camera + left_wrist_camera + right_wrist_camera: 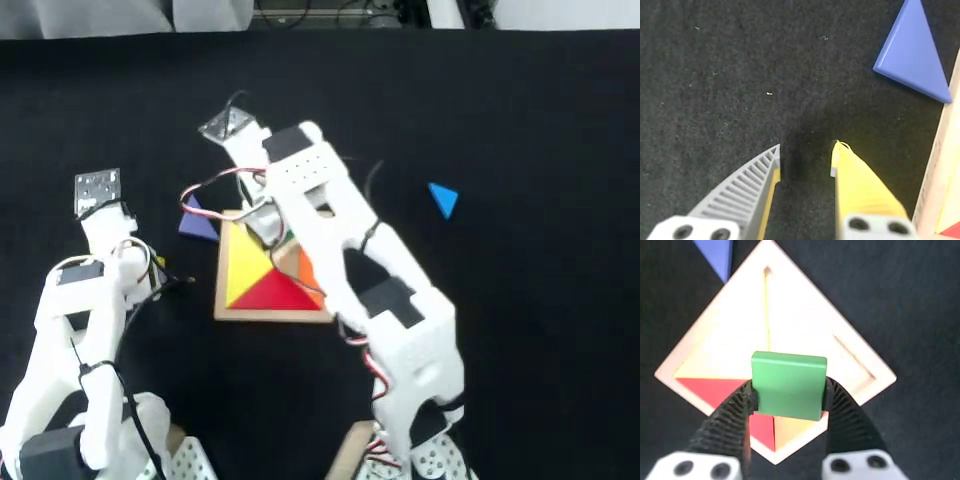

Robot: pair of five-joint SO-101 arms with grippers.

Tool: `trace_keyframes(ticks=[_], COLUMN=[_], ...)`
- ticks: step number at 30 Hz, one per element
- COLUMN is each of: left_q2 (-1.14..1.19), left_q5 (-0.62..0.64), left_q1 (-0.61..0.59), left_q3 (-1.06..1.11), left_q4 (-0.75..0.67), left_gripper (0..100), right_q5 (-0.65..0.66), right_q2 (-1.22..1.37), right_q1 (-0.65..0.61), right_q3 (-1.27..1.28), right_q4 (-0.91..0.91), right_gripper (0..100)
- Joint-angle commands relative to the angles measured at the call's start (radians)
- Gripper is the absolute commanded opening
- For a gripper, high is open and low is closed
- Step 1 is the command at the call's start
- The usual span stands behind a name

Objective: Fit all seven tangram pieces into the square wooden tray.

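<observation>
Inside the tray [270,316]: yellow triangle [245,270], red triangle [278,294], orange piece [307,268].

The square [789,385] is green, the tray [805,315] pale, the table [520,120] black.

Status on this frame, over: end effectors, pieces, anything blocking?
Left end effector open, beside dark blue triangle. Right end effector shut on green square, over the tray. Light blue triangle lies outside it. Nothing seen blocking.
</observation>
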Motion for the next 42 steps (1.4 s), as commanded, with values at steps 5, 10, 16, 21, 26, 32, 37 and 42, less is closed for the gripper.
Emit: trace_keyframes(ticks=[5,10,16,21,26,32,37,42], left_q2=[-0.006,-0.006,-0.006,-0.006,-0.006,-0.008,-0.008,-0.008], left_q5=[0.011,0.011,0.011,0.011,0.011,0.011,0.011,0.011], left_q1=[-0.007,-0.007,-0.007,-0.007,-0.007,-0.007,-0.007,-0.007], left_q3=[-0.013,-0.012,-0.012,-0.012,-0.012,-0.012,-0.012,-0.012], left_q4=[-0.018,-0.018,-0.018,-0.018,-0.018,-0.018,-0.018,-0.018], left_gripper=[17,17,17,17,17,17,17,17], right_q5=[-0.002,-0.006,-0.008,-0.008,-0.008,-0.008,-0.006,-0.003], right_q2=[0.031,0.062,0.076,0.076,0.076,0.077,0.077,0.077], right_q1=[-0.031,-0.026,-0.029,-0.025,-0.031,-0.029,-0.029,-0.031], right_q3=[-0.007,-0.008,-0.008,0.001,0.001,0.002,0.002,0.002], right_q4=[-0.038,-0.075,-0.08,-0.074,-0.071,-0.044,-0.023,-0.025], right_gripper=[2.5,2.2,2.5,2.6,2.7,4.3,14.7,14.8])
